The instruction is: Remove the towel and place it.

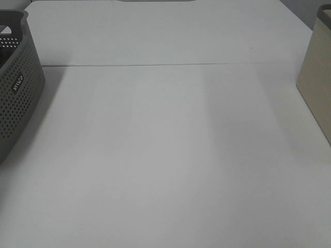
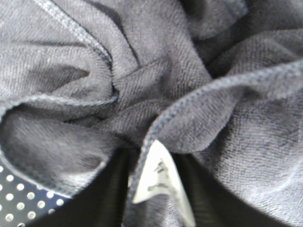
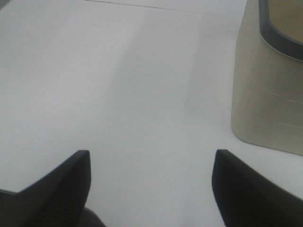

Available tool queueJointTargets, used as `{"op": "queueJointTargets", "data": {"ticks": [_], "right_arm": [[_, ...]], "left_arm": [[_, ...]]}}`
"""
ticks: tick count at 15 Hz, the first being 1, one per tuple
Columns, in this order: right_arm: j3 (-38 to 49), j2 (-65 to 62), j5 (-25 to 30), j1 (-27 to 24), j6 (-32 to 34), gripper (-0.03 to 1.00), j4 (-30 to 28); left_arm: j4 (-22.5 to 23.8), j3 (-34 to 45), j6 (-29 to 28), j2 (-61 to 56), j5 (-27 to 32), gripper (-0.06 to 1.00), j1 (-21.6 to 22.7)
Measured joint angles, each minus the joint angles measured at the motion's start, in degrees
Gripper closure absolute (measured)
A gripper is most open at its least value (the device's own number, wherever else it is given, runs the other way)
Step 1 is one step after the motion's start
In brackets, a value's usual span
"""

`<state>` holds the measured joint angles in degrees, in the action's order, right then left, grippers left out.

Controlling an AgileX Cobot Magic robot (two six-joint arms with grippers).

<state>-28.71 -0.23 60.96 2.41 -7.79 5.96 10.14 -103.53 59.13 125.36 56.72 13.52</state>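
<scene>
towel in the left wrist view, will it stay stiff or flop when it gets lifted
Likely floppy: the towel lies bunched in deep soft folds. Probably grippy, not slippery, given its fuzzy terry pile. It may drag or catch on the perforated basket as it trails out.

**Bright table, blurred close-up**

The table (image 1: 165,155) is bright and evenly lit, with a soft shadow beside the basket (image 1: 20,98) and faint bands. In the left wrist view the towel (image 2: 165,85) is dimmer, dark in its folds, its label (image 2: 158,177) blurred (too near for focus).
</scene>
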Motion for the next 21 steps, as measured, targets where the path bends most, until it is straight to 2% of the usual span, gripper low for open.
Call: {"op": "queueJointTargets", "data": {"ticks": [2,3,5,7,12,16,18,19,20,21], "right_arm": [[0.00,0.00,0.00,0.00,0.00,0.27,0.00],[0.00,0.00,0.00,0.00,0.00,0.27,0.00],[0.00,0.00,0.00,0.00,0.00,0.27,0.00],[0.00,0.00,0.00,0.00,0.00,0.27,0.00],[0.00,0.00,0.00,0.00,0.00,0.27,0.00],[0.00,0.00,0.00,0.00,0.00,0.27,0.00],[0.00,0.00,0.00,0.00,0.00,0.27,0.00],[0.00,0.00,0.00,0.00,0.00,0.27,0.00],[0.00,0.00,0.00,0.00,0.00,0.27,0.00],[0.00,0.00,0.00,0.00,0.00,0.27,0.00]], "left_arm": [[0.34,0.00,-0.06,-0.52,0.63,0.90,0.00],[0.40,0.00,-0.06,-1.32,1.60,0.94,0.00],[-0.74,0.00,-0.06,-4.98,4.87,0.94,0.00],[-3.84,0.00,-1.38,-8.59,6.36,0.94,0.00],[-11.52,0.00,-3.04,-21.20,3.84,0.94,-1.78],[-13.64,0.00,-4.87,-30.19,3.32,0.94,-6.88],[-13.64,0.00,-7.51,-35.12,1.72,0.94,-11.00],[-13.52,0.00,-8.65,-37.36,0.92,0.94,-13.29],[-12.72,-0.06,-10.37,-41.14,-0.34,0.94,-18.33],[-11.80,-0.97,-11.69,-42.00,-0.40,0.94,-20.68]]}}
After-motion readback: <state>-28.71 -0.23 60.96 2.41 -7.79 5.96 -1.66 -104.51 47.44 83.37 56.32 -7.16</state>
